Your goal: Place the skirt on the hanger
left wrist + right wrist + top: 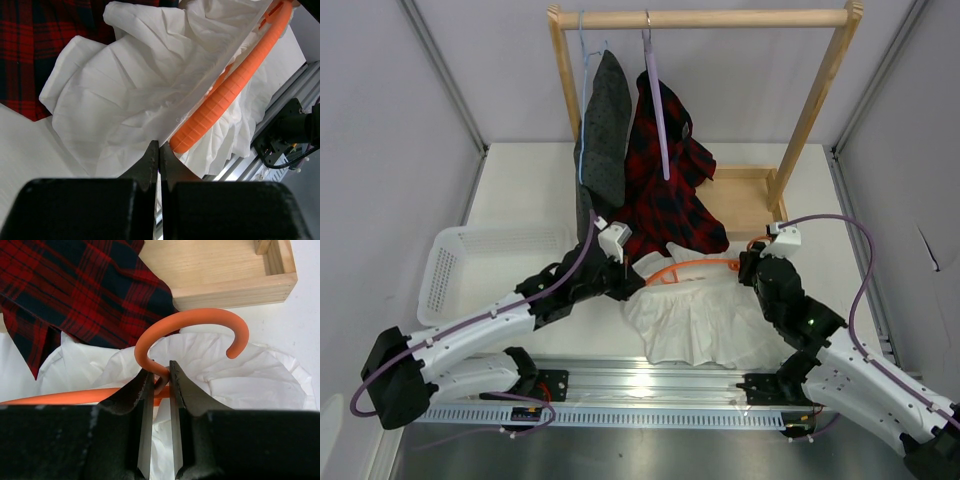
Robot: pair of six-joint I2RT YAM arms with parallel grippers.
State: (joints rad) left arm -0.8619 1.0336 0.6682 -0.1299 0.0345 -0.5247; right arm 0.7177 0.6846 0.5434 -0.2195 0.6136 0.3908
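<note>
Table [520, 190]: hanger [715, 264] crosswise, hook rightward

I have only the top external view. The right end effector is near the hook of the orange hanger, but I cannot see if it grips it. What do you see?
Observer: In the right wrist view, the right end effector is shut on the orange hanger, just below the hook.
Operator: And the left end effector, does it hold something?
Observer: The left wrist view shows the left end effector shut on a taut edge of the white skirt.
Operator: Where is the hanger in that view?
Observer: Its ribbed arm lies on pleated skirt fabric, and its upper part seems to sit under the taut thin layer.
</note>
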